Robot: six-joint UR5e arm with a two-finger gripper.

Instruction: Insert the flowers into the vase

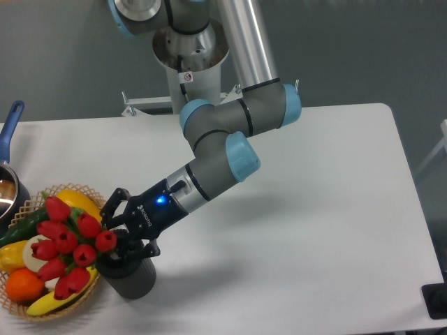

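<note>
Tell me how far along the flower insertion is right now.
Done: the gripper has the flowers picked up and held at the vase. In hand: the stem ends sit at the vase mouth while the red heads lean left over the wicker basket. Left: seating the stems fully, releasing, and backing away.

Single arm reaches down from its base at the top of the view, silver upper link slanting to a grey elbow with blue caps. Forearm and wrist angle down-left, low over the counter (314, 209). Blue light lit on the black wrist body. Claw (115, 234) points down-left, fingers closed on the flowers (66, 244) at the stems, right above the vase (129, 276) rim.
</note>
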